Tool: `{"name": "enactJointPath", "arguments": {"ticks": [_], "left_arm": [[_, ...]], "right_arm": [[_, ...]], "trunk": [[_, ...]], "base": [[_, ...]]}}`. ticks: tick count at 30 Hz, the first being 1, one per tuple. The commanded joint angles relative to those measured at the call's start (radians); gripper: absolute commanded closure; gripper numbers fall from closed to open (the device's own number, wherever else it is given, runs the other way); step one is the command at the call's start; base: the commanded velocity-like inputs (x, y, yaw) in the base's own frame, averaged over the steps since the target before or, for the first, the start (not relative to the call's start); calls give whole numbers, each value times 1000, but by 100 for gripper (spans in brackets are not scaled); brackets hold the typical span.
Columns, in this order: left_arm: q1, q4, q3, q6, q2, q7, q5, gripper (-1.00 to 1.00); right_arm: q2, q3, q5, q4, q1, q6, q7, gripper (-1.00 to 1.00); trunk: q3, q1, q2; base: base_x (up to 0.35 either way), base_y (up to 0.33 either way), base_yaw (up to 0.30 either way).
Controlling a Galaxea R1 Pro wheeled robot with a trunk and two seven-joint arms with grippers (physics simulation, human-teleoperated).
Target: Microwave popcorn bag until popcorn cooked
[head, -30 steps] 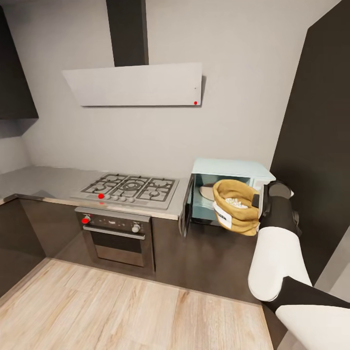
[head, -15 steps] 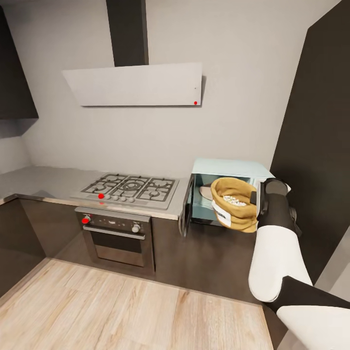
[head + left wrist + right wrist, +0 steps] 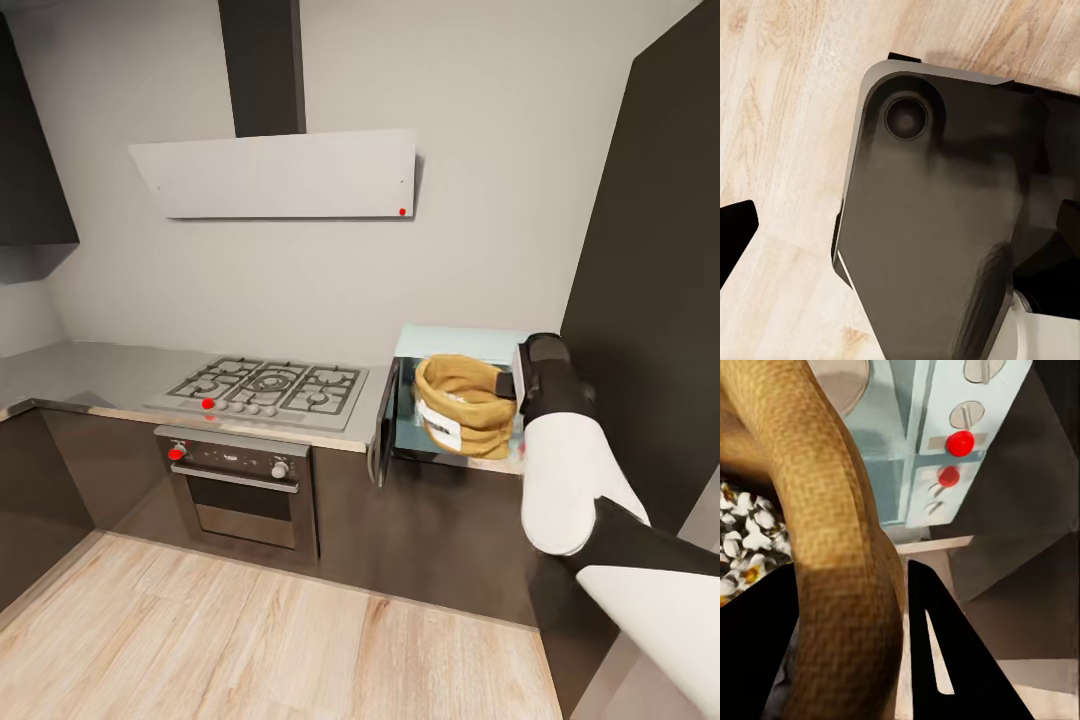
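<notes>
Head view: the microwave, a pale mint-blue box, stands on the steel-grey bench with its dark-framed door swung open toward the hob; the popcorn bag, a mustard-tan sack with a thick rolled rim and a white label, sits in the mouth of the microwave's open cavity, held off the bench by the right gripper at the side of the bag away from the door; whether the bag's base touches the cavity floor cannot be told; the white right forearm rises from below the microwave toward the bag. On the door side of the microwave lies a silver gas hob with black grates, set over a built-in oven in the dark cabinet fronts; a pale extractor hood hangs on the grey wall above the hob; pale wood floor lies below the cabinets. Right wrist view: the black fingers of the right gripper pinch the rolled rim of the bag, one finger on each side of the rim; white popped kernels show inside the bag; beyond the rim stands the microwave's control panel with pale knobs and a red dot. Left wrist view: a dark part of the robot's own body lies over the wood floor; whether the left gripper's fingers are spread or pressed together cannot be told.
</notes>
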Motion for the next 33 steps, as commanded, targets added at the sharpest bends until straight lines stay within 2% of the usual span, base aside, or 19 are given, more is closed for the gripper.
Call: {"name": "enactJointPath", "arguments": {"ticks": [1,3,5,7,15,24,28,33], "left_arm": [[0,0,2,-3,0,1,4,-100],[0,0,2,-3,0,1,4,-100],[0,0,2,-3,0,1,4,-100],[0,0,2,-3,0,1,4,-100],[0,0,2,-4,0,1,2,-100],[0,0,2,-3,0,1,3,-100],[0,0,2,-3,0,1,3,-100],[0,0,2,-3,0,1,4,-100]], "right_arm": [[-17,-4,-15,9,-2,1,-11,100],[-60,-4,-15,41,-3,1,-11,100],[-92,-4,-16,55,-4,1,-10,100],[-110,-4,-18,60,-4,1,-10,100],[-113,-8,-26,62,-4,1,-1,100],[-99,-17,-31,63,-4,1,5,100],[-107,-20,-92,64,-4,1,7,100],[-106,-20,-105,66,-3,1,7,100]], "trunk": [[-1,0,-1],[-1,0,-1],[-1,0,-1],[-1,0,-1],[-1,0,-1],[-1,0,-1],[-1,0,-1],[-1,0,-1]], "base": [[0,0,0],[0,0,0],[0,0,0],[0,0,0],[0,0,0],[0,0,0],[0,0,0],[0,0,0]]}}
